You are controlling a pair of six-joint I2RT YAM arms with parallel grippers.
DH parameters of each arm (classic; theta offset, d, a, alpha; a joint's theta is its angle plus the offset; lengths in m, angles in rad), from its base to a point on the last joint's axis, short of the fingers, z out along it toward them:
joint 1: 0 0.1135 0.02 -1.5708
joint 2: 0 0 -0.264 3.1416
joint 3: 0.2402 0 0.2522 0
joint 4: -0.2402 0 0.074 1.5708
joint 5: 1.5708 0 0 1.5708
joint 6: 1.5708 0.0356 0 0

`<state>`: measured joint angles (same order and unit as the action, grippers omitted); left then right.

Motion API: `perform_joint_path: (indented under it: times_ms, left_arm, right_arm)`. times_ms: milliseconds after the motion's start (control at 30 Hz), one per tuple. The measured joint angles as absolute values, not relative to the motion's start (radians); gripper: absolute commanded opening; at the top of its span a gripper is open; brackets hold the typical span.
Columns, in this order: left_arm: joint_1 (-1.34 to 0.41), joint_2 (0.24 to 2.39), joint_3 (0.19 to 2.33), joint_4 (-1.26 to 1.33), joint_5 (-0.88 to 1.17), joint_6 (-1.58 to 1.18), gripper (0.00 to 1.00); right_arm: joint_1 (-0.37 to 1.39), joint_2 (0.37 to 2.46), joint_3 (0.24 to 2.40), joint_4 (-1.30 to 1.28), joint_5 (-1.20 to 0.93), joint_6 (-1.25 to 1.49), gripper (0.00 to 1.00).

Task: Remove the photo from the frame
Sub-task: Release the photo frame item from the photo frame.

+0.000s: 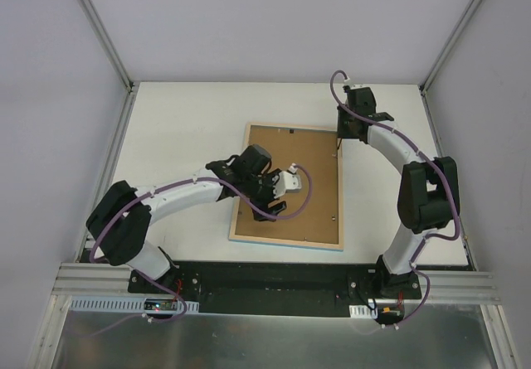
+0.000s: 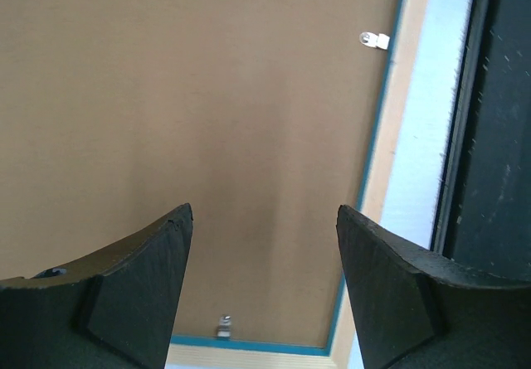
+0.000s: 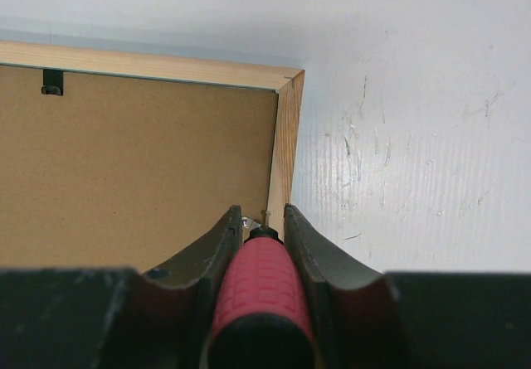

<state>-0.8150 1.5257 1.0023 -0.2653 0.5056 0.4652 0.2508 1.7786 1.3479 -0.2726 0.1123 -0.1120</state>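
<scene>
The frame (image 1: 286, 242) lies face down on the white table, its pale wood rim (image 3: 284, 145) and thin blue edge (image 2: 249, 343) showing. The brown backing board (image 1: 311, 170) fills it, and the photo is hidden beneath. My left gripper (image 2: 264, 220) hovers open over the board (image 2: 191, 95), nothing between its fingers; from above it sits over the board's left half (image 1: 274, 196). My right gripper (image 3: 263, 216) is shut on a red-handled tool (image 3: 261, 286). The tool's tip rests at a small metal clip (image 3: 249, 220) on the frame's right rim (image 1: 340, 134).
Small metal clips (image 2: 375, 40) (image 2: 223, 327) sit along the board's edges, and a black hanger (image 3: 52, 81) near the far edge. Bare white table (image 1: 182, 128) surrounds the frame. The black base rail (image 1: 274, 274) runs along the near edge, and grey walls close in the sides.
</scene>
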Motion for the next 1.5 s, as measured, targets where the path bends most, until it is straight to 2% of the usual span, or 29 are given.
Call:
perform_joint_path:
  times_ms: [333,567,1500]
  left_arm:
    - [-1.006,1.526,0.911,-0.303,0.461,0.54,0.66]
    - [-1.055,1.546,0.891,-0.31,0.435,0.541,0.57]
    - [-1.075,1.605,0.897,-0.255,0.353,0.46,0.36]
  right_arm:
    - [0.241,1.792,1.348,-0.274,0.076,-0.092,0.01]
    - [0.239,1.792,1.348,-0.274,0.058,-0.082,0.01]
    - [0.231,1.804,1.348,-0.273,0.069,-0.059,0.01]
